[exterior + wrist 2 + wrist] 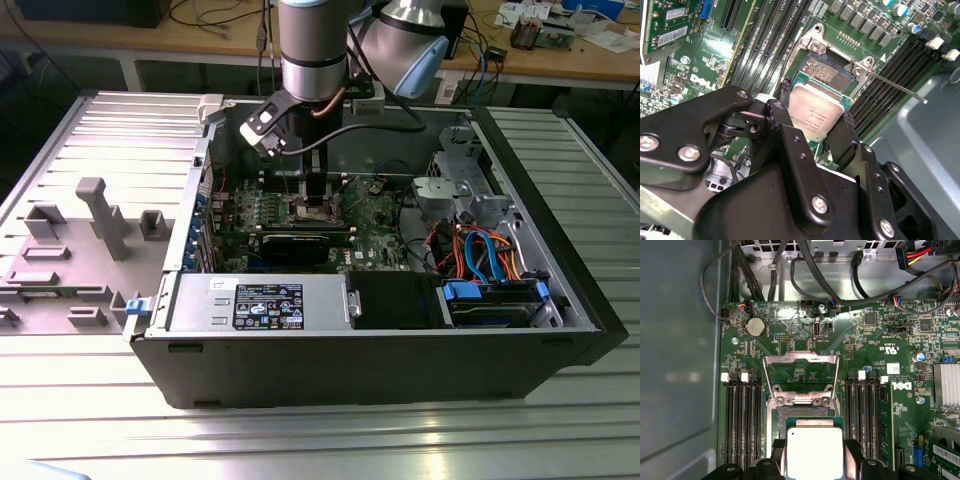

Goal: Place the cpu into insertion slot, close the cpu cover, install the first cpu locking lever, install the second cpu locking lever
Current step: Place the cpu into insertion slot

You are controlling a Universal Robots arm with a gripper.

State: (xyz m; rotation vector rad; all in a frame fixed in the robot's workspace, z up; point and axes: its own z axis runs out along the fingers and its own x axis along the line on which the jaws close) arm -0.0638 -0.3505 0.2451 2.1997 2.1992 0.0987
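The tool [816, 116] is closed on the cpu [814, 452], gripping it by opposite edges just above the insertion slot [828, 70]; the chip is not yet seated. The cpu cover [800, 358] stands swung open beyond the slot, and a locking lever [895, 89] lies released. Seating, cover closure and both levers are judged outstanding.

Slatted table [80, 420] carries computer case [350, 365], apparently fixture tray [60, 262].

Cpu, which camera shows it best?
First wrist view: the cpu faces the camera, nearly whole. The second wrist view shows it slanted in the gripper; in the exterior view the gripper hides it.
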